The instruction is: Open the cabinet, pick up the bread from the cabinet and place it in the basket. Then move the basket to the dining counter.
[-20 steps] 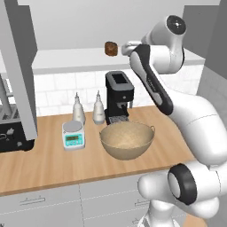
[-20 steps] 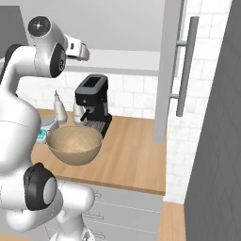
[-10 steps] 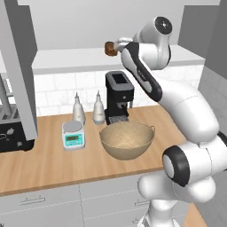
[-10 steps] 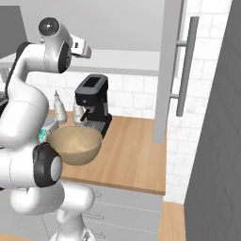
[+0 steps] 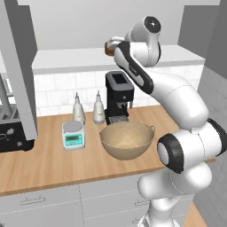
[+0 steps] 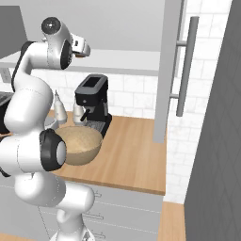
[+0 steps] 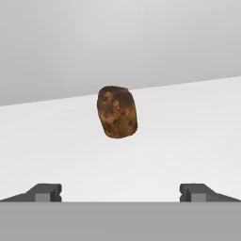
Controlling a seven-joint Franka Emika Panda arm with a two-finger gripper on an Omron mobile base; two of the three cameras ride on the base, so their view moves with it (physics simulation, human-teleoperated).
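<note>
Since the last second our white arm has swung its hand leftward along the open cabinet and now points straight at the bread. Our two-finger gripper (image 7: 120, 193) stands spread wide and empty, its dark tips well apart at the foot of the hand view, with the small dark brown, crusty lump of bread (image 7: 116, 112) centred between them but still ahead, untouched.

The bread sits on the pale shelf (image 5: 66, 60) of the wide light-grey wall cabinet (image 5: 20, 71), whose doors hang open; from the left base camera we see it (image 5: 107, 45) just beside the hand, around the middle of the shelf's depth. Below, on the wood worktop (image 5: 48, 159), the large tan woven bowl-shaped basket (image 5: 127, 140) waits in front of a black coffee machine (image 5: 119, 95), with two pale bottles (image 5: 88, 109) and a small kitchen scale (image 5: 73, 134) near it on the left.

We judge the reach to be nearly done and the grasp not yet begun. The risk lies in the last advance: the lump is rounded and loose on a smooth shelf, so a tip that meets it first could push it deeper or roll it sideways off the lip. Closing too early would pinch only its near face and let it slip on the lift toward the basket.
</note>
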